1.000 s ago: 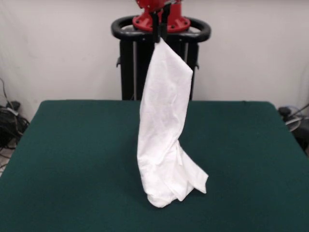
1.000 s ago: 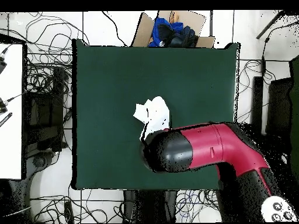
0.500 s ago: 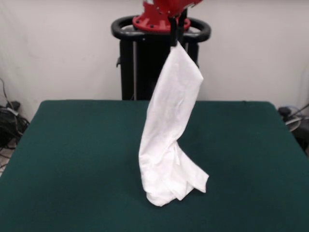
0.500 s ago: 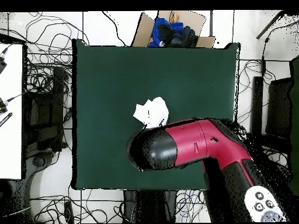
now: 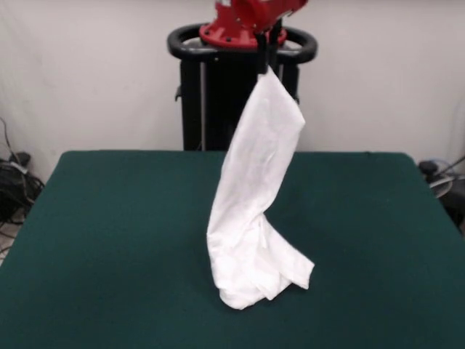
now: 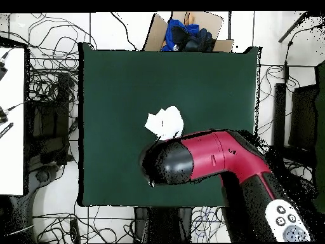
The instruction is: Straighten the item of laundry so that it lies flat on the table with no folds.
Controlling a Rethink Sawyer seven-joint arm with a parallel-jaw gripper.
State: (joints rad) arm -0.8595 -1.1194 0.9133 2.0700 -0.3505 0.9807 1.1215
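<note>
The gripper (image 5: 266, 62) is pinching the top edge of the item of laundry (image 5: 251, 211), its dark fingers pressed together on the cloth high above the table (image 5: 109, 233). In the front view the red arm (image 5: 251, 14) is coming down from the top edge; in the overhead view the arm (image 6: 209, 159) is covering much of the shirt (image 6: 164, 122), so only a white patch near the table's (image 6: 114, 82) middle is showing. The item of laundry is hanging as a long, narrow drape, leaning from the gripper down toward the table's middle, where its lower end is resting in a crumpled heap. Only plain white cloth is showing; no print is visible. Judged from this, the lifting step is in hand and the flattening is not yet done. The next move is likely calling for drawing the held edge away from the heap and lowering it gradually, so the cloth is laid out along the table rather than dropped onto itself.
</note>
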